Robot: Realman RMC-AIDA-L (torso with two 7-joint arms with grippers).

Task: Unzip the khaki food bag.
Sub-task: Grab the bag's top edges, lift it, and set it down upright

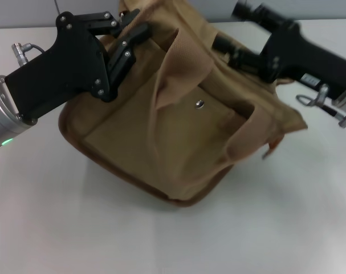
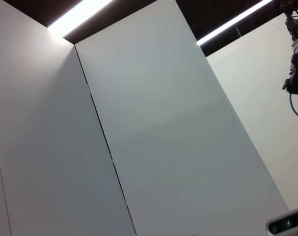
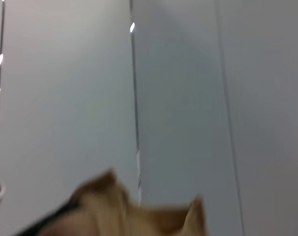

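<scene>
The khaki food bag (image 1: 178,131) hangs tilted above the white table (image 1: 76,228), its front pocket with the silver snap (image 1: 199,104) facing up and a wide webbing handle (image 1: 181,63) draped across it. My left gripper (image 1: 134,25) is at the bag's top left corner, its black fingers closed on the fabric edge. My right gripper (image 1: 221,45) reaches in from the right along the bag's top edge, its tip pressed into the fabric there. The zipper is hidden behind the bag's folds. Blurred tan fabric (image 3: 139,216) shows in the right wrist view.
The left wrist view shows mostly wall panels (image 2: 163,137) and ceiling lights. White table surface lies in front of and beside the bag. Cables and connectors hang off both arms near the wrists (image 1: 315,97).
</scene>
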